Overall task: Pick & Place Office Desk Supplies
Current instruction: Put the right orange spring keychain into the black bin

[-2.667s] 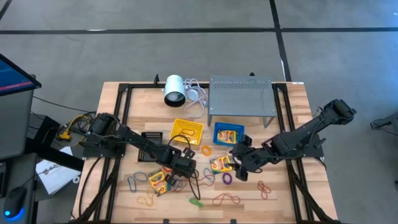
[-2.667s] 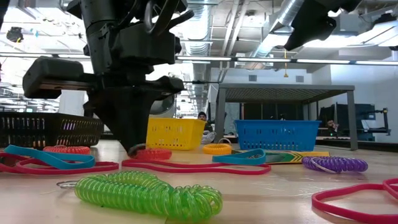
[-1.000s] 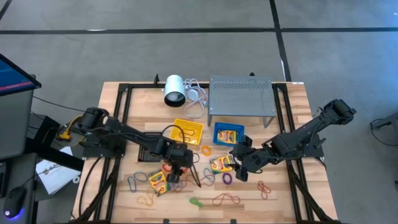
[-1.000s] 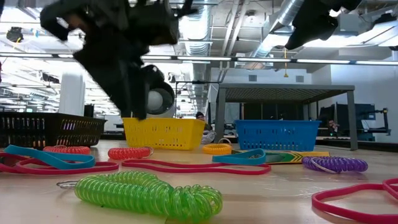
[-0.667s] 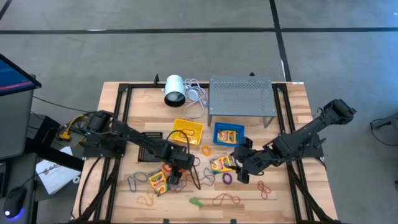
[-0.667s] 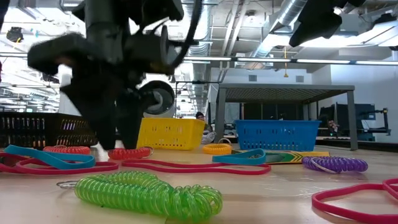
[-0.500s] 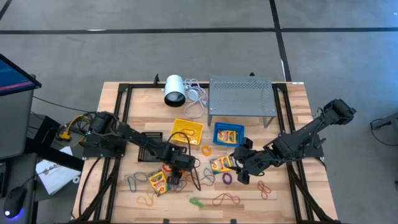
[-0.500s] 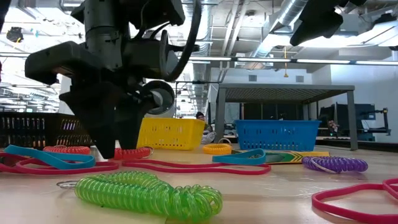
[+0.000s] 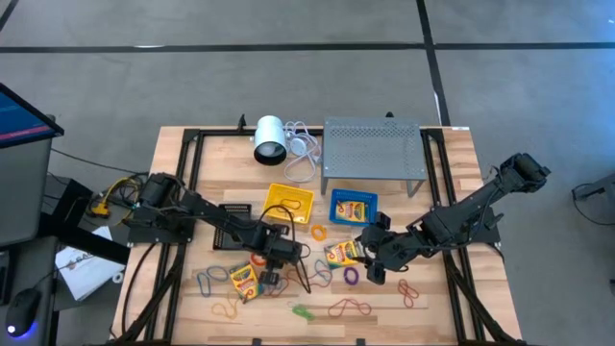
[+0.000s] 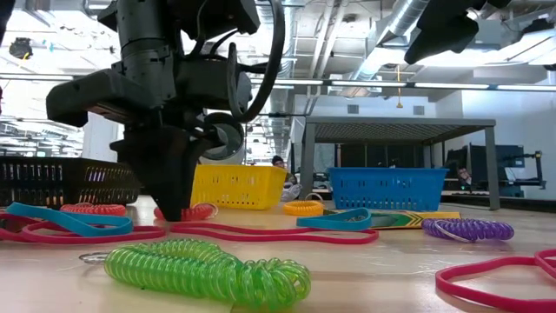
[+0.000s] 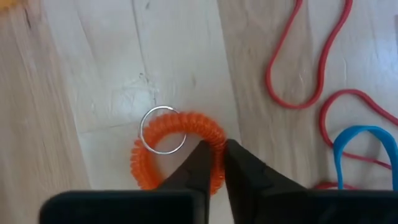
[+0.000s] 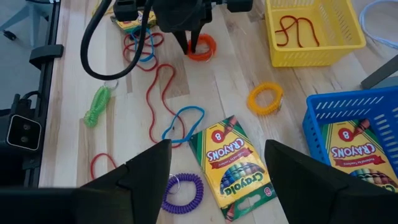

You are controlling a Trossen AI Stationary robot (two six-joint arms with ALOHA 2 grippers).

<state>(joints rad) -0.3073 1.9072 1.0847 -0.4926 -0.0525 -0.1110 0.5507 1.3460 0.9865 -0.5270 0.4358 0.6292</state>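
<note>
An orange spiral coil ring with a metal key ring lies flat on the wooden table. My left gripper stands on it, pointing steeply down, and is shut on it; it also shows in the low view. My right gripper hovers open above a yellow-and-green crayon box lying flat at the table's middle right. A second crayon box lies near my left gripper. Red and blue rubber bands lie around. My left gripper pinches the orange coil's band at one side of the ring. One finger stands inside the loop and the other finger outside it. The fingers come from above, pointing steeply down. The coil lies flat on the table.
A yellow basket holds a red band; a blue basket holds a crayon box; a black basket stands left. A grey perforated rack and a white cylinder stand at the far edge. Green, purple and yellow coils lie loose.
My left gripper has come down from above the table onto the orange coil, tipping steeper, with its fingers apart on either side of the coil's band. It has then shut on the band. The coil has stayed on the table.
</note>
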